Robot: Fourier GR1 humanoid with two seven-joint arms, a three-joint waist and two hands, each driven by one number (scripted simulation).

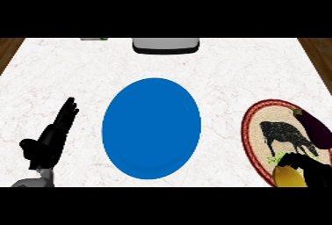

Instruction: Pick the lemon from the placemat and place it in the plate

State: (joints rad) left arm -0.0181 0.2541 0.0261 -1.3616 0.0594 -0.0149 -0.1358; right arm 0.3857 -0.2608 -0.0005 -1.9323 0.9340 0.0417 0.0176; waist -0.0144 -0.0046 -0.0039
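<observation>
Head view, looking steeply down on a pale marbled worktop. Risk first: the lemon sits at the very lower right of the view, partly hidden, and the right hand covers only its far and right side; judged from this, the fruit could roll out from under the fingers as they close, or slip on the lift, because it is round and smooth. An aubergine lies just beyond the right hand on the same round placemat, close enough that a sweep towards the plate could knock it. The blue plate lies well to the left of the right hand, so the carry crosses open worktop where a dropped lemon would roll away. Right hand: its black fingers curl over the top of the lemon and touch it, and it appears to be grasping the fruit, which is on the placemat. Left hand: resting at the lower left, fingers straight and pointing away, holding nothing. Beyond the plate, a grey appliance stands at the far edge.
</observation>
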